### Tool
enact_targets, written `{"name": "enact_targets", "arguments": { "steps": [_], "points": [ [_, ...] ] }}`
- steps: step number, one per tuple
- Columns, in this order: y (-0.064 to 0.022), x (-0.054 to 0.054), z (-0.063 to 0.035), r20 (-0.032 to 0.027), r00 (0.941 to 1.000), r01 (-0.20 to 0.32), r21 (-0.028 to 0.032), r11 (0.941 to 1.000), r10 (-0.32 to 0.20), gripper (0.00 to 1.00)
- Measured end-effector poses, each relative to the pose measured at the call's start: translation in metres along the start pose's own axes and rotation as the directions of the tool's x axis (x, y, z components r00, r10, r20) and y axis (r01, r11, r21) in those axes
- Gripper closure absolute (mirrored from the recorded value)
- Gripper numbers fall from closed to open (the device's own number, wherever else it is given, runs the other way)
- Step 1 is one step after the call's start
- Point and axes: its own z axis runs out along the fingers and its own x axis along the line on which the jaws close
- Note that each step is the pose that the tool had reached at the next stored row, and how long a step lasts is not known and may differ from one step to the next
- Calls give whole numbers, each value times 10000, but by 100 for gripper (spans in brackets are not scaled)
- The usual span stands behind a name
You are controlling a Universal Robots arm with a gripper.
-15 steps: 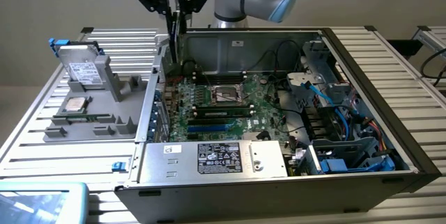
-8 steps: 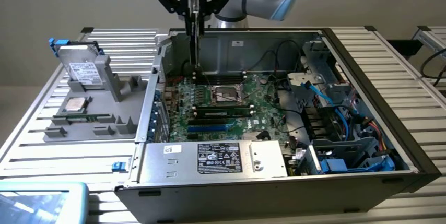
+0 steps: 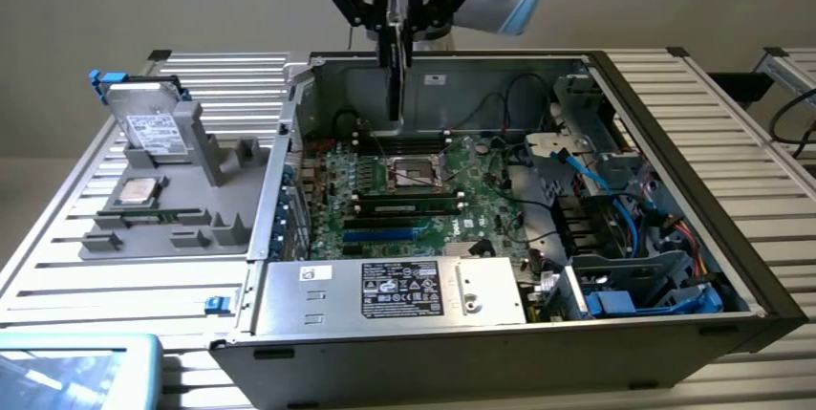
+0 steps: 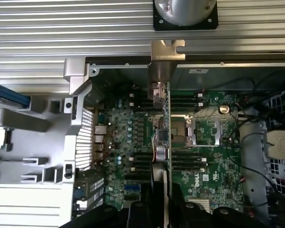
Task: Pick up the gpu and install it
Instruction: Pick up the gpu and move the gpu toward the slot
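Robot arm carries graphics card over open PC. The gripper (image 3: 397, 10) is clamped on the upper end of the gpu (image 3: 396, 80), which hangs upright and edge-on inside the mouth of the computer case (image 3: 663, 142), apart from everything beneath it. The card's silver end bracket (image 4: 165, 61) points toward the case's far wall, away from the fingers. This grip seems chosen to leave the bracket and the card's long edges free of the jaws.

Below lies the motherboard (image 3: 421, 190). The card hangs above its far part, near the CPU socket (image 3: 415, 173) and toward the case's far wall. It is not seated in any slot, so by this view the pick-up is done and the installation is not. Carrying it this high probably lets it clear the case walls and loose cables.

The case sits mid-worktop, with its power supply (image 3: 396, 291) along the near wall. A grey parts fixture (image 3: 191, 228) near the worktop's (image 3: 102, 286) edge, on the exterior view's left, holds 1 hard drive (image 3: 156, 128) standing upright.
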Motion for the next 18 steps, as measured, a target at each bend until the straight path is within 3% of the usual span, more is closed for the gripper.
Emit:
{"name": "enact_targets", "arguments": {
  "steps": [10,18],
  "points": [
    [-16,-410,-13,-4,10000,0,3,10000,0,72],
    [-16,-427,-13,-4,10000,6,-1,10000,-6,72]
  ]
}}
